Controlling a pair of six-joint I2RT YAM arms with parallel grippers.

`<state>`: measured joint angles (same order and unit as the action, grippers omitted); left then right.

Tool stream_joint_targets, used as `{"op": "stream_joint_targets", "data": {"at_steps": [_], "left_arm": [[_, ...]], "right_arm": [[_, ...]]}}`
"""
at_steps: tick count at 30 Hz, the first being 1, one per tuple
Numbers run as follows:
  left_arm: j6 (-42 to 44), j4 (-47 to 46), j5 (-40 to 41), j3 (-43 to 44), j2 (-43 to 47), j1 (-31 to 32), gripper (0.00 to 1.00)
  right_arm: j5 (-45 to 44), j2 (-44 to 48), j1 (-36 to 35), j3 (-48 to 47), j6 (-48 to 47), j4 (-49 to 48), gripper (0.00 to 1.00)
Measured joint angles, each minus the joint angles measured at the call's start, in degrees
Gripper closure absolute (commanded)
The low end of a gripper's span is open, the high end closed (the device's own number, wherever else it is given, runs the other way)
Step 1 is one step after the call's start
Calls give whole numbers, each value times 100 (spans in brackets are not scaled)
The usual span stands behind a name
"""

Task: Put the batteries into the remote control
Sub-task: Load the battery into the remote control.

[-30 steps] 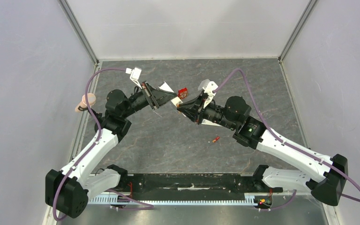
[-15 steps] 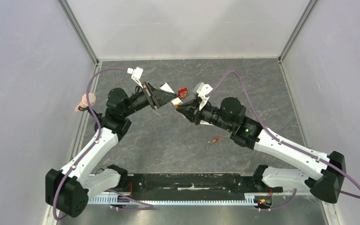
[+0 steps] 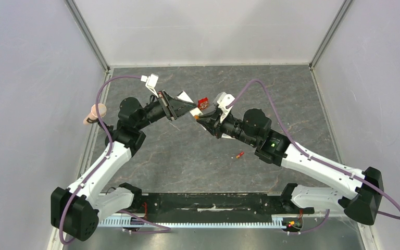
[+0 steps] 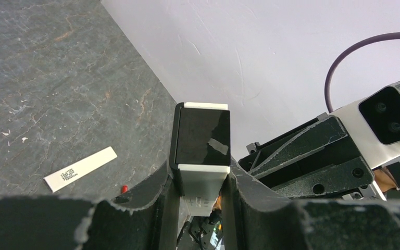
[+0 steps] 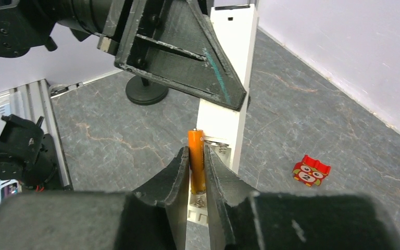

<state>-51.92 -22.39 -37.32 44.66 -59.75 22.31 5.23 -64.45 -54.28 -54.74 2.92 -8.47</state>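
The remote control [image 5: 220,122] was held clear of the worktop [image 3: 187,156], pinched across its width by the left hand [image 4: 200,179], dark end toward that wrist. The right hand [image 5: 197,156] was closed on one battery [image 5: 196,138], which lay lengthwise along the remote's open recess, beside a contact spring. Whether it already touched the recess floor could not be told.

The likeliest trouble was the remote twisting or sliding in the left hand's grip. It had nothing beneath it, so a push from the battery would be resisted by that pinch alone. A slightly skewed battery could catch on the recess edge or the spring and pop out of the narrow fingertips. The two hands sat close together at the remote, so a small overshoot might knock them. Polarity could not be read.

The second battery [image 3: 239,154] lay on the worktop well apart from the remote, toward the arm bases.
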Motion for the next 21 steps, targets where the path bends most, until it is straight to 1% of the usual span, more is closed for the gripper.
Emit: {"op": "stream_joint_targets", "data": {"at_steps": [5, 10, 21], "left_arm": [[-232, -2, 44, -2, -66, -9, 98], [-664, -129, 107, -22, -151, -11, 98], [-938, -214, 184, -48, -151, -11, 98]], "right_arm": [[-223, 44, 2, 205, 125, -236, 82], [-319, 96, 7, 387, 352, -586, 82], [-422, 297, 7, 546, 439, -590, 75]]}}
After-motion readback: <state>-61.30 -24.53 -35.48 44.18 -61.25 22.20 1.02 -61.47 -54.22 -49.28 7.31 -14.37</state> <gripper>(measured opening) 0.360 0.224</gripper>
